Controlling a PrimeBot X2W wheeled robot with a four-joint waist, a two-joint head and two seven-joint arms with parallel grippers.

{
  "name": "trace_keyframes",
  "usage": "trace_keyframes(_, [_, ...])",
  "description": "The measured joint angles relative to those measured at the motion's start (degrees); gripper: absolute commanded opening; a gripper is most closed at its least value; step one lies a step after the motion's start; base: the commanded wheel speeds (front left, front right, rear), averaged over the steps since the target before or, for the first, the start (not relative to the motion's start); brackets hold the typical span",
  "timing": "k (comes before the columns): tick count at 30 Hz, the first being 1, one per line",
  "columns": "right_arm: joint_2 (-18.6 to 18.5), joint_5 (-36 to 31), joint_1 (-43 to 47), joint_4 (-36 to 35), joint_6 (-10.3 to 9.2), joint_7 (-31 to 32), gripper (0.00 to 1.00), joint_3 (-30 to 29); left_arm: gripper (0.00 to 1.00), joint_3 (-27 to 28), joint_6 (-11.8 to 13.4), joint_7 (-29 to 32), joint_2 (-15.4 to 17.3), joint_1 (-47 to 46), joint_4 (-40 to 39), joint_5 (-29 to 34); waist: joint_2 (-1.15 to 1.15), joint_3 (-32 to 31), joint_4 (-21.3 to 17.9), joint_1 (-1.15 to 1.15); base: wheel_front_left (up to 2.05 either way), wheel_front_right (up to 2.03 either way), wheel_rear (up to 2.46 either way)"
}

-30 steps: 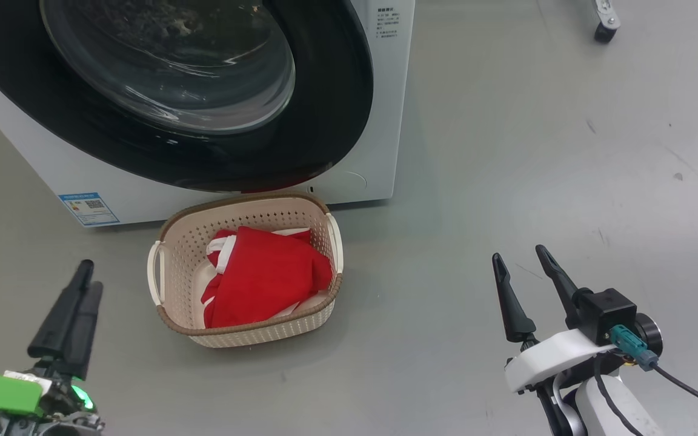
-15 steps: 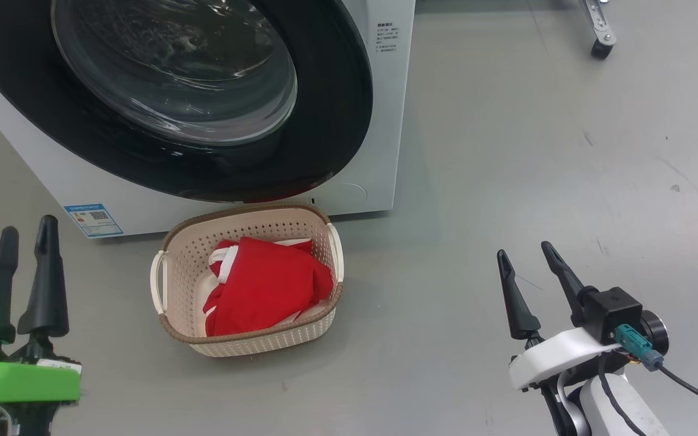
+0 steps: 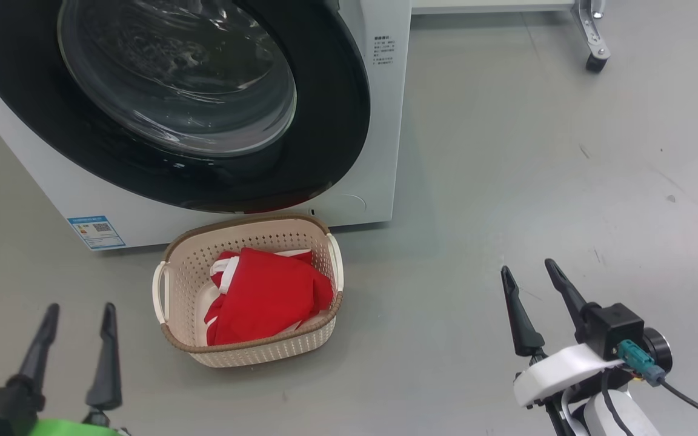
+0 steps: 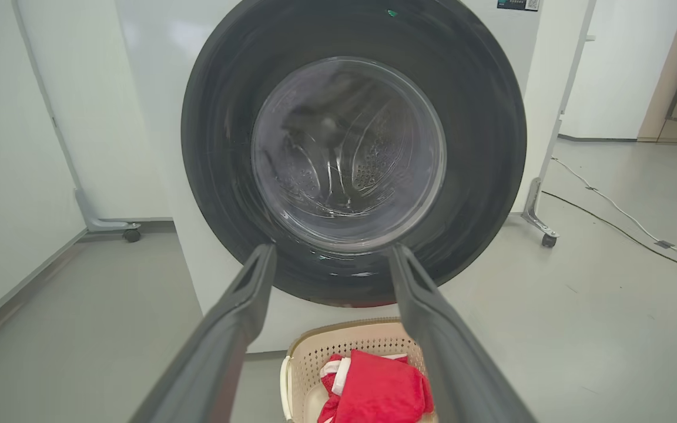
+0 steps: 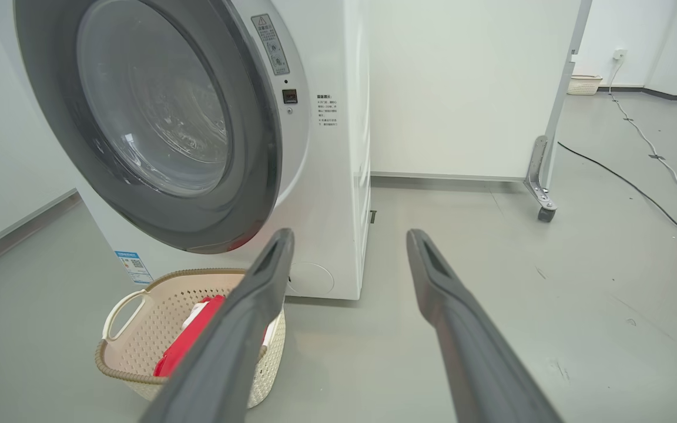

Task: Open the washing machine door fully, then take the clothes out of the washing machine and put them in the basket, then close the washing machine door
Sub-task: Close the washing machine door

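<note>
Door: the washing machine door [image 3: 179,79] is a wide glossy black ring around a bulging clear glass bowl. It stands ajar, and the steel drum shows dimly through the glass.
Machine: the washing machine [image 3: 379,151] is white, with a blue label [image 3: 96,231] at its lower left corner and printed text [image 3: 383,49] beside the door. It stands on the grey floor [image 3: 506,181].
Left arm: the left gripper [image 3: 80,312] is low at the left, well short of the machine, fingers pointing up the head view. Its fingers are spread wide with nothing between them. In its wrist view they point straight at the door's lower half.
Right arm: the right gripper [image 3: 527,266] hangs over bare floor, well to the right of the basket. Its fingers are also parted wide and hold nothing.
Basket: the basket [image 3: 246,224] is cream and perforated, with a brown rim and white side handles. It sits on the floor just in front of the machine, below the door.
Contents: the clothes [image 3: 267,297], red with white trim, lie bunched inside the basket and fill most of it.
</note>
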Motion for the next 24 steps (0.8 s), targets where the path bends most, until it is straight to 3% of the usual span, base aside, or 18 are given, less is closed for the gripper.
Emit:
trace_keyframes(10, [0.1, -0.16, 2.33, 0.56, 0.0, 0.0, 1.0, -0.26, 1.0, -3.48, 4.0, -2.91, -2.74, 1.7, 4.74, 3.98, 0.0, -2.09, 0.41, 0.0, 0.0, 0.0, 0.0])
trace_keyframes(24, [0.15, -0.47, 3.31, 0.8, 0.0, 0.0, 1.0, -0.78, 1.0, -4.72, 5.91, -4.24, -4.49, 2.08, 8.61, 5.55, 0.0, -2.83, 0.4, 0.0, 0.0, 0.0, 0.0])
